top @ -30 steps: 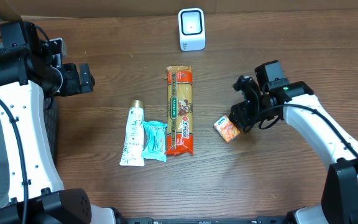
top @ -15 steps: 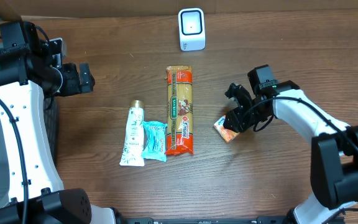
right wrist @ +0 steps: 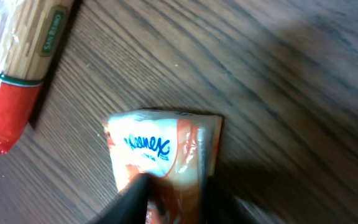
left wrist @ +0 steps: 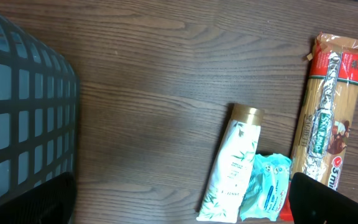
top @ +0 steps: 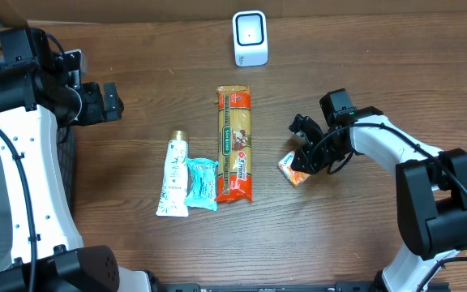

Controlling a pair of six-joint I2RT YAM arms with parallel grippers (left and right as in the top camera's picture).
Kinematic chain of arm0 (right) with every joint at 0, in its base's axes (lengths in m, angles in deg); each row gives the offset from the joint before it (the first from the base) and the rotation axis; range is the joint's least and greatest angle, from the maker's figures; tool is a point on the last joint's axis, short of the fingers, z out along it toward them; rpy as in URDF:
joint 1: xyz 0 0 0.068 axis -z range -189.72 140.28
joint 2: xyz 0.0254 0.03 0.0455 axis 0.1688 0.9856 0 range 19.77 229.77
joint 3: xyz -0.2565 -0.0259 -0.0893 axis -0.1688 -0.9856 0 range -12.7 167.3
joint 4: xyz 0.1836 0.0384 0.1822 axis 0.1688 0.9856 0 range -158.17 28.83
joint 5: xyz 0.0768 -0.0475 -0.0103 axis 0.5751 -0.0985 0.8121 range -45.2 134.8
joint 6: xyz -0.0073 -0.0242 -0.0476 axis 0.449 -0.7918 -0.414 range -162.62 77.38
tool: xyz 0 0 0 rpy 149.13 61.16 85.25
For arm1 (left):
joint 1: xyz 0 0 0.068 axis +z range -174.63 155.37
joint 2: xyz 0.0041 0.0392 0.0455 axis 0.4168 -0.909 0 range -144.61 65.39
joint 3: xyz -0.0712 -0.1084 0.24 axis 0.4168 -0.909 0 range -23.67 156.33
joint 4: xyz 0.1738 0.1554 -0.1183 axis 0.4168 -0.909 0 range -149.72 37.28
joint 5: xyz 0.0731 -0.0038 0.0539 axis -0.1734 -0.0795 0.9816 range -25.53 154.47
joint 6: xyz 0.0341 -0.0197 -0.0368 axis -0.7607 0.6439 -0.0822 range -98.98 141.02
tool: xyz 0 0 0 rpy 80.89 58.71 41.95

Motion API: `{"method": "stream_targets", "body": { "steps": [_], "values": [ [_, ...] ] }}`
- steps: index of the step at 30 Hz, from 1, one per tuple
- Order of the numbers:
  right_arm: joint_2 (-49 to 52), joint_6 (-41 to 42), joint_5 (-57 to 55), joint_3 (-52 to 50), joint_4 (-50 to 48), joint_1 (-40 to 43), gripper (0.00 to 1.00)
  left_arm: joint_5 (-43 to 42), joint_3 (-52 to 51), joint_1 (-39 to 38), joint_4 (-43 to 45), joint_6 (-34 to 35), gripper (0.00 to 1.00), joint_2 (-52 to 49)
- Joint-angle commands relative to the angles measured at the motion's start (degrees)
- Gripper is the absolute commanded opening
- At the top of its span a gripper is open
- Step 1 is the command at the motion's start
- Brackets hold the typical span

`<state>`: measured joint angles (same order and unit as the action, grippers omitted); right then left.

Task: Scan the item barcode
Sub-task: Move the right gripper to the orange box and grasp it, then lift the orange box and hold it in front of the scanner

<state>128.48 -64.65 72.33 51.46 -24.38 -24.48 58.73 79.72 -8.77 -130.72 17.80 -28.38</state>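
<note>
Your right pincer is at the tissue pack, right of centre on the worktop.
The pack lies flat, right of the spaghetti packet. Blurred fingers straddle one end, and you cannot tell whether they clamp it. The scanner stands at the far edge. Your left pincer hangs at the left, fingers wide apart, holding nothing.

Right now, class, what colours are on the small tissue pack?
The tissue pack is orange and white with blue lettering; right wrist view shows it best.
</note>
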Motion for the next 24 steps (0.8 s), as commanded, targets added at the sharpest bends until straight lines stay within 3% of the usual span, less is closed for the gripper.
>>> {"method": "stream_targets", "body": {
  "steps": [1,5,15,24],
  "values": [
    [1.0,1.5,3.7,-0.4,0.0,-0.2,0.12,0.0,0.7,-0.1,0.3,-0.9,1.0,0.2],
    [1.0,4.0,9.4,0.9,1.6,0.3,0.04,0.0,0.7,-0.1,0.3,-0.9,1.0,0.2],
    [-1.1,3.7,38.3,11.4,13.9,7.0,0.04,0.0,0.7,-0.1,0.3,-0.9,1.0,0.2],
    [-3.4,3.7,59.2,17.1,18.6,8.8,0.04,-0.1,0.7,-0.1,0.3,-0.9,1.0,0.2]
  ]
}}
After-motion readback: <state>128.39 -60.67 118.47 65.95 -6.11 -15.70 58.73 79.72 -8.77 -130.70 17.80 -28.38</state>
